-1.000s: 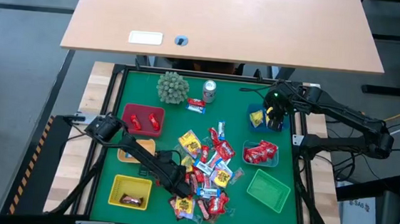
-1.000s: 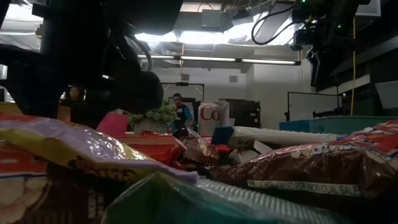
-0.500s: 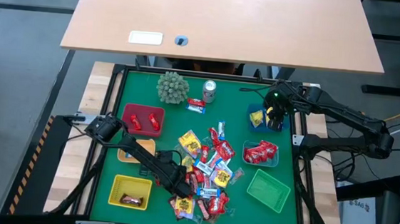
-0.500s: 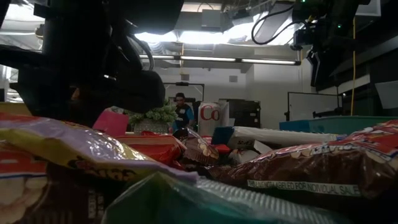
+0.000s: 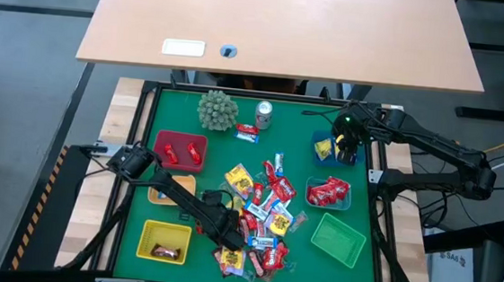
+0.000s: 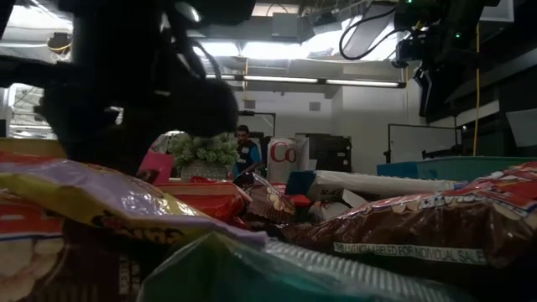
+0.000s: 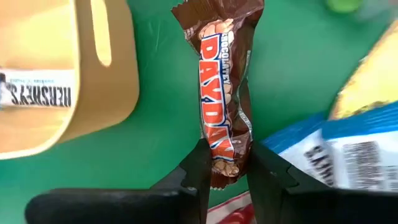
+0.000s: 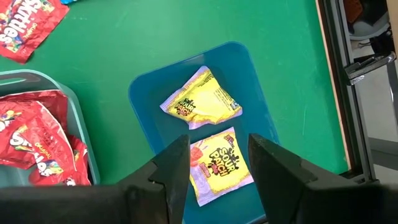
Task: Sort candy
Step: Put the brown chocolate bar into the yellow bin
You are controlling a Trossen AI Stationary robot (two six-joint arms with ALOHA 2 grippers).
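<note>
Left gripper [image 7: 225, 163] fingers pinch brown-wrapped PayDay candy bar [image 7: 221, 93] by one end; shallow grip risks slipping. Right gripper [image 8: 217, 163], fingers spread, hovers over blue plastic basket [image 8: 143, 93].

Green table top [image 5: 220, 152] carries a loose candy pile [image 5: 259, 223] mid-table. Around it: red [image 5: 179, 151], tan [image 5: 173, 190], yellow [image 5: 164, 241], green [image 5: 338, 239] and two blue baskets [image 5: 332, 148]. Far edge: spiky green ball [image 5: 217, 109], silver can [image 5: 263, 114].
</note>
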